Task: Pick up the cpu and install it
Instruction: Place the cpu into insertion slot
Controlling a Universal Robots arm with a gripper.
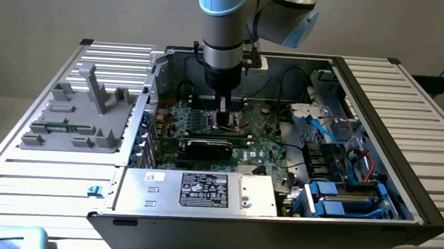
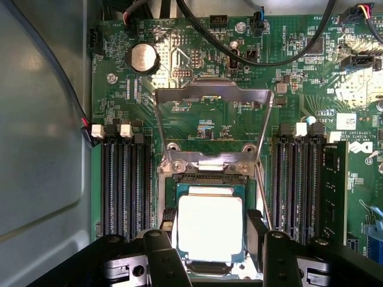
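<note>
The cpu (image 2: 210, 230), a flat square chip with a shiny silver top, lies level in the black socket (image 2: 206, 178) on the green motherboard (image 2: 197, 60). My gripper (image 2: 212, 220) is shut on it, with one dark finger pad (image 2: 169, 219) against each of two opposite edges. The socket's metal load plate (image 2: 209, 95) stands swung open beyond the chip. In the exterior view the gripper (image 1: 224, 122) reaches straight down into the open computer case (image 1: 375, 110), over the middle of the board.
Black memory slots (image 2: 122, 179) flank the socket on both sides. A black graphics card (image 1: 217, 147) lies just in front of the gripper, and the power supply (image 1: 195, 191) nearer still. Black cables (image 2: 251, 54) cross the board. A grey fixture tray (image 1: 78, 117) sits on the exterior view's left.
</note>
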